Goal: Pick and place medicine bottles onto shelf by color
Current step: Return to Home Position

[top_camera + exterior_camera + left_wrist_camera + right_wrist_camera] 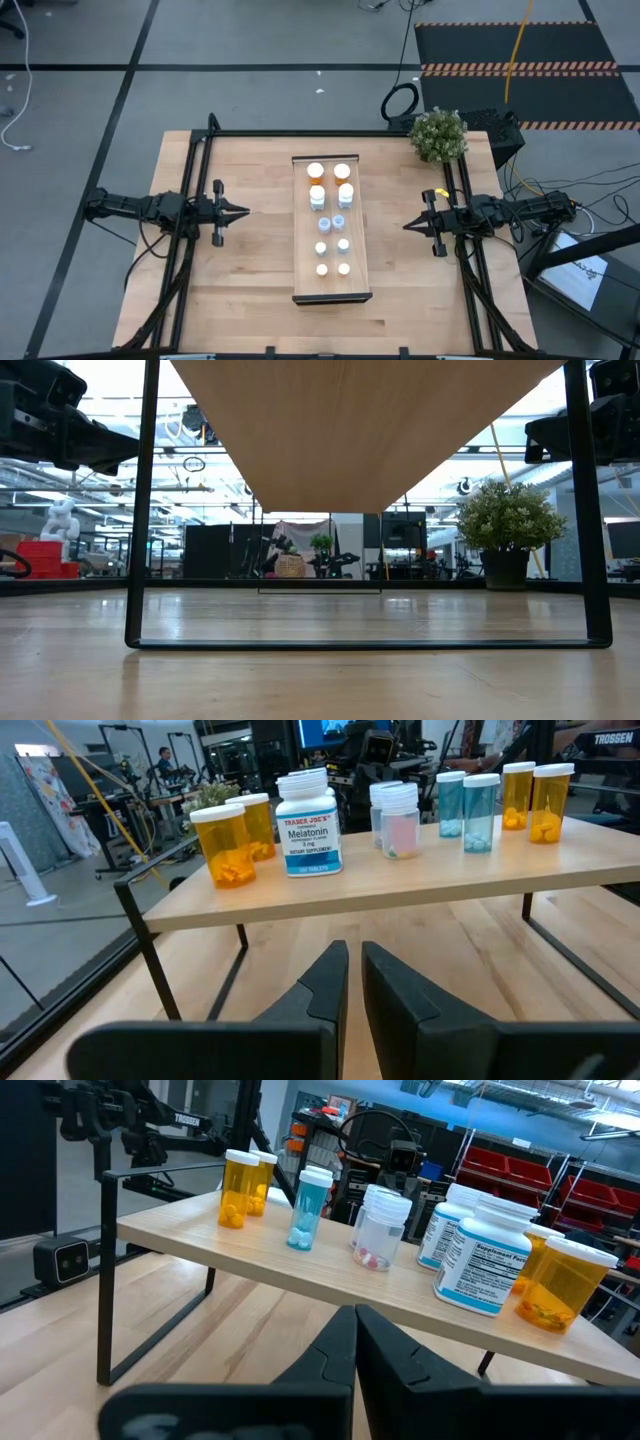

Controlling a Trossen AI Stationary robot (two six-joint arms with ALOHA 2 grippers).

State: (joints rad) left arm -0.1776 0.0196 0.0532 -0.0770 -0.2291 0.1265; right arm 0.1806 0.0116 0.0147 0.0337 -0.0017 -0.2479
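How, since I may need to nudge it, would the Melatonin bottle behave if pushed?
The Melatonin bottle looks like rigid plastic, so it probably won't deform. Squat and wide-based, it would likely slide rather than tip. A push could knock the orange bottle close beside it.

Black cabled arms [150, 208]; left hand [245, 211] and right hand [407, 226] have tapered dark fingers [325, 992]

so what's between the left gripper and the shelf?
Nothing. In the high view only bare table top lies between the left gripper and the shelf.
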